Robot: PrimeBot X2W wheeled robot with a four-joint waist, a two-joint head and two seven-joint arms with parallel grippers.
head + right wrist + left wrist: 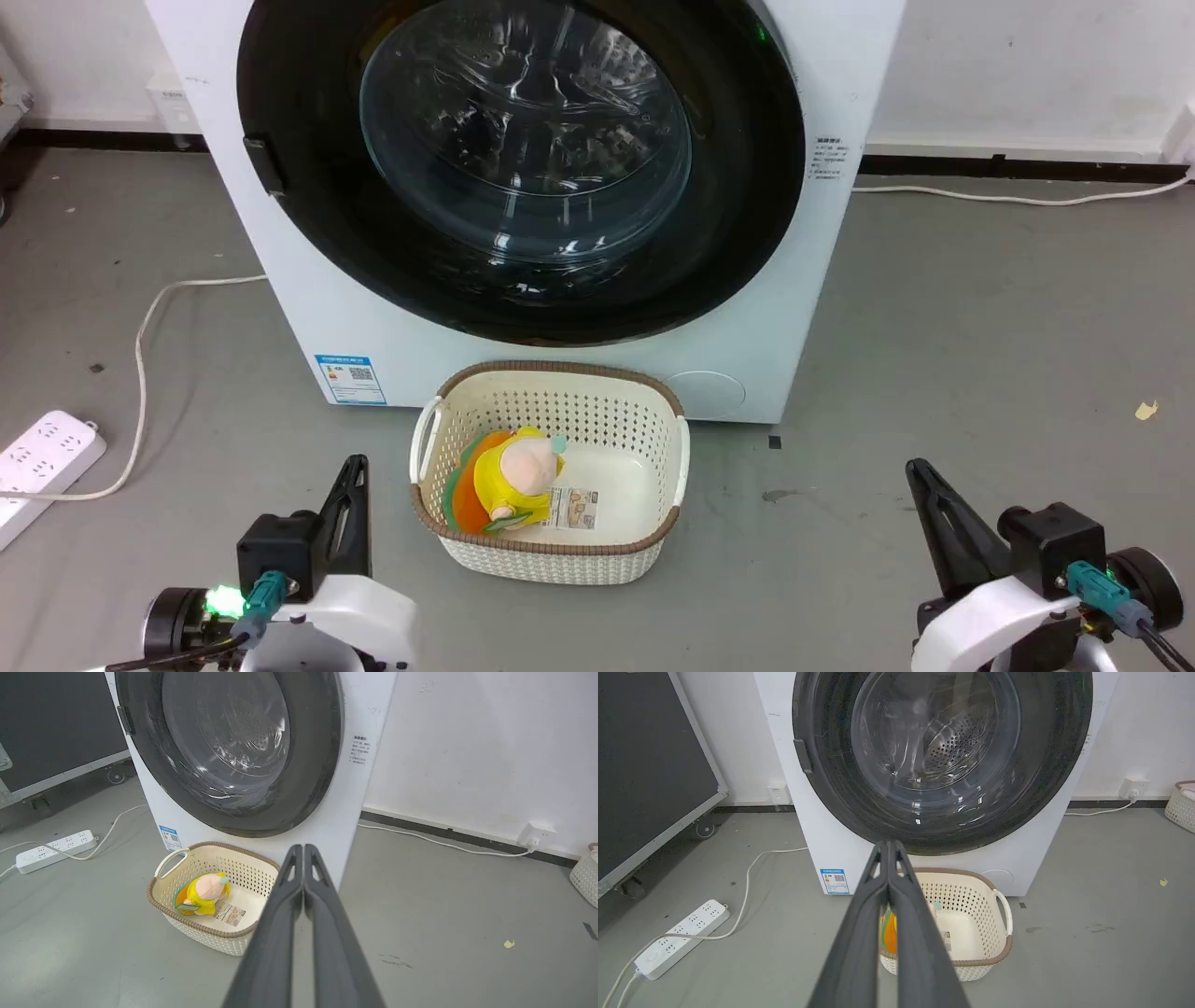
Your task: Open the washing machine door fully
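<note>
Head view shows the washing machine door [523, 159] shut flush against the washing machine [308, 317], its handle tab [264, 165] on the left rim. My left jaws and right jaws are both pressed together, empty, well short of it, flanking a cream basket [551, 553].

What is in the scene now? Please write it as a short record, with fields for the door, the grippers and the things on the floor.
door: closed, flat against the washer
handle: small black tab on the door's left edge, with nothing touching it
left gripper: shut, empty, low, apart from the washer
right gripper: shut, empty, low, apart from the washer
basket: on the floor close before the washer, below the door
toy: yellow, inside the basket
power strip: on the floor to the left
task: not yet begun
</note>
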